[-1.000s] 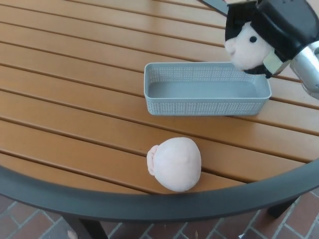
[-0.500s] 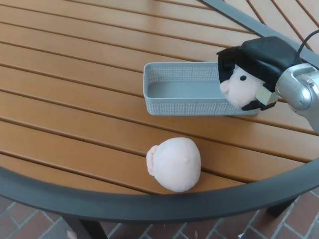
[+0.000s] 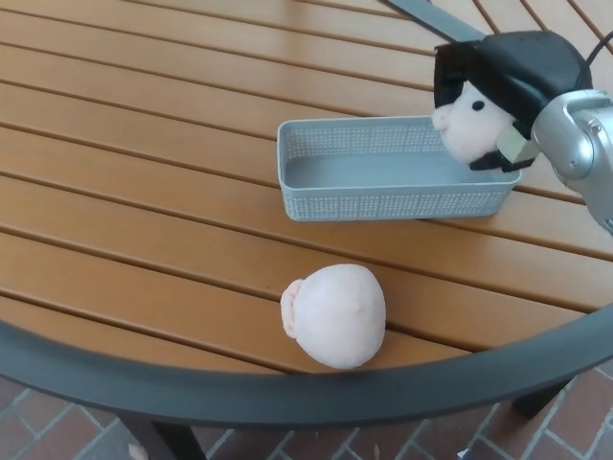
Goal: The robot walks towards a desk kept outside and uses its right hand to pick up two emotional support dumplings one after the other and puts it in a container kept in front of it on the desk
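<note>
The right hand (image 3: pixel 508 81) has lifted slightly and drawn back toward the far right end of the grey mesh container (image 3: pixel 383 196). Half a second ago it hung lower, with the held dumpling (image 3: pixel 465 129) dipping across the container's right end. Now the dumpling sits higher, over the far right corner of the rim. It has not been let go, so the first placement is not yet complete. The move reads as a correction of position before release rather than a drop.

The black fingers are closed around the dumpling, wrapping its top and back. Its pale face and one dark eye show beneath them, turned toward the container's inside. Whether the dumpling touches the rim cannot be told from this view.

The container is empty and has stayed where it was on the slatted wooden tabletop (image 3: pixel 144 172). The second dumpling (image 3: pixel 335 314) lies untouched near the tabletop's near edge, well apart from the container. The left hand is out of view.
</note>
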Robot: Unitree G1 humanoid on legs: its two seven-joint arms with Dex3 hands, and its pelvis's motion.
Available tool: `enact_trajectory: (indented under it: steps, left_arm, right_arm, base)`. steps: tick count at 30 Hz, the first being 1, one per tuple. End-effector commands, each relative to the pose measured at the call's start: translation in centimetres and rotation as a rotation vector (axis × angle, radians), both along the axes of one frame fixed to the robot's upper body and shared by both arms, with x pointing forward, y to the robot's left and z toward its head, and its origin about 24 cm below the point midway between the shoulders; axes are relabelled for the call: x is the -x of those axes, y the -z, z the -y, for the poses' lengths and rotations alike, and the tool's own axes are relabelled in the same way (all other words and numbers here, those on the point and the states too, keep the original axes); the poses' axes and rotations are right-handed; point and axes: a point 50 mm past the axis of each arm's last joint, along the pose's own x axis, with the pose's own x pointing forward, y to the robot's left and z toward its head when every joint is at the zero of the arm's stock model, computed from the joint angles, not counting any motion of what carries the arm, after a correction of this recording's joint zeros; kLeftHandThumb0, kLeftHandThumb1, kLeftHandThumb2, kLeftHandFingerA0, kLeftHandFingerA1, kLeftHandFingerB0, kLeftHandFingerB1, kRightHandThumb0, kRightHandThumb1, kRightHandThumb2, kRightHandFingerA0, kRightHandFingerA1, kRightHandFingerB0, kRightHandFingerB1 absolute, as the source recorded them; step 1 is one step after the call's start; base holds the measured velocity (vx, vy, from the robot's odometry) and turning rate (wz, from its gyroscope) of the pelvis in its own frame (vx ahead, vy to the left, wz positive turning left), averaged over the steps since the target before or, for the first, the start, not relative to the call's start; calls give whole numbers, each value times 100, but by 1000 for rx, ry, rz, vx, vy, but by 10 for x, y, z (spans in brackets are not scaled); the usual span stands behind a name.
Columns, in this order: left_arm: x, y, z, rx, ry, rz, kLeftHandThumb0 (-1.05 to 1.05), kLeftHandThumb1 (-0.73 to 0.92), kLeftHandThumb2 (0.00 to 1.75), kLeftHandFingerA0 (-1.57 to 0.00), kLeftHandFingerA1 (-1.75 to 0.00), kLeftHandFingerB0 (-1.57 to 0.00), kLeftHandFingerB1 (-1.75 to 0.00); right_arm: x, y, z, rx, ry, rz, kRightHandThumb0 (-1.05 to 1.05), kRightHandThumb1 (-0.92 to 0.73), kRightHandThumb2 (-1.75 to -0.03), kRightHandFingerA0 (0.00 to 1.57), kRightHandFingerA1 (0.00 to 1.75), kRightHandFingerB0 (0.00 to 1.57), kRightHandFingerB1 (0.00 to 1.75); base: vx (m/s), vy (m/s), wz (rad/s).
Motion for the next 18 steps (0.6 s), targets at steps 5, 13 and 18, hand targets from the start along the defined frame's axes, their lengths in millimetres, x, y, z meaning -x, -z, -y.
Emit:
enact_trajectory:
  steps: [5,13,18]
  left_arm:
    - [-5,-5,-1,-45,46,27,-28,58,57,-79,-79,-77,-59]
    - [-6,-4,1,-17,39,50,-23,60,56,-80,-78,-76,-59]
    - [-6,-3,3,-16,53,47,-31,55,56,-81,-80,-77,-59]
  right_arm:
    - [-1,1,-12,23,-7,33,-18,-64,-66,82,175,73,158]
    - [0,18,-5,66,30,-110,-14,-65,-69,76,161,73,137]
    - [0,23,3,60,62,-146,-17,-64,-65,76,120,80,77]
  base:
    - [0,0,0]
    - [0,0,0]
    - [0,0,0]
